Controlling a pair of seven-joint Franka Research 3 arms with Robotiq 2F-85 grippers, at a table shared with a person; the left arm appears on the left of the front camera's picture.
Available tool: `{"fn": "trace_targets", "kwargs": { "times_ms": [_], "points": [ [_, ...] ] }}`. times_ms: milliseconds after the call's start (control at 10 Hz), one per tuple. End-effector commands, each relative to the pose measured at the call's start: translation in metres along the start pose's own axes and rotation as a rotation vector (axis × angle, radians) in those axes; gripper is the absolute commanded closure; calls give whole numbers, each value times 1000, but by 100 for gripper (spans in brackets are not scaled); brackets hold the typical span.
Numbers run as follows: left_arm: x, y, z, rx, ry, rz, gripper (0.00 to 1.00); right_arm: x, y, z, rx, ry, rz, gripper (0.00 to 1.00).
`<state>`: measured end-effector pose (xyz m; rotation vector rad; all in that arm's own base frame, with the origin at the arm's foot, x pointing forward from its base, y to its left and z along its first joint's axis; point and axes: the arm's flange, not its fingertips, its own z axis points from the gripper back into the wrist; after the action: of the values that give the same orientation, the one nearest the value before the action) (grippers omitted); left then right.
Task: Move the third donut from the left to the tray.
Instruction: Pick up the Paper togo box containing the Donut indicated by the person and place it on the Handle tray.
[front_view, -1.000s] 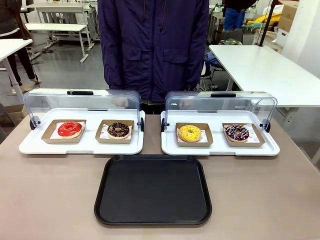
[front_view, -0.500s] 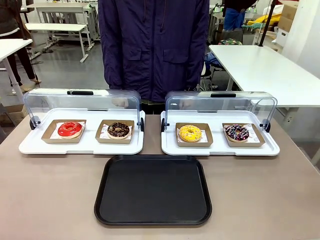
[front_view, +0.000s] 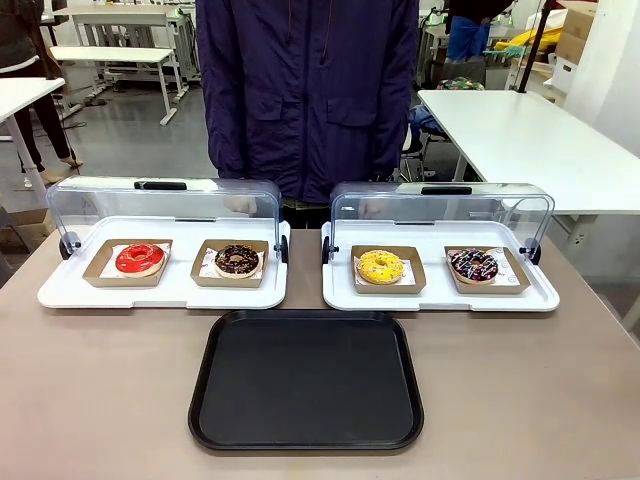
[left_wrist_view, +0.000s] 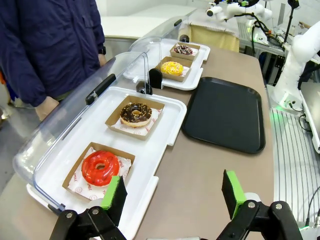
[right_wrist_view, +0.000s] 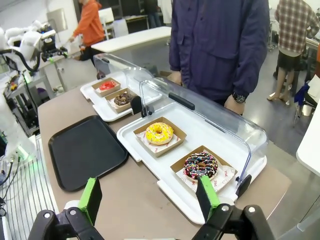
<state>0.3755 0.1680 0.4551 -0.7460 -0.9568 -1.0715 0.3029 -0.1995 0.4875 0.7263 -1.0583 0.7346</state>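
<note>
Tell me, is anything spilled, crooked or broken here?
Nothing stands out. The yellow donut sits squarely in its cardboard holder on the white display tray, and the black tray lies flat.

In the front view the tray (front_view: 306, 380) lies at lower centre. Above-left sits the left display tray (front_view: 160, 297), above-right the right display tray (front_view: 440, 299), with the third donut from the left (front_view: 380, 266) in its left half.

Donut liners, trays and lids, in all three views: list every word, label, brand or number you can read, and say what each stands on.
No text here can be read.
Red print on the paper liner under the red donut: too small to read.
Red print on the second liner, under the sprinkled chocolate donut: blurred, unreadable.
</note>
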Motion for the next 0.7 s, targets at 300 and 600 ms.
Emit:
{"fn": "trace_targets", "kwargs": {
  "times_ms": [300,600],
  "points": [
    [2,0,2,-6,-3,0,0,3,-4,0,-1,-24,29,0],
    [2,0,2,-6,-3,0,0,3,-4,0,-1,-24,29,0]
  ]
}}
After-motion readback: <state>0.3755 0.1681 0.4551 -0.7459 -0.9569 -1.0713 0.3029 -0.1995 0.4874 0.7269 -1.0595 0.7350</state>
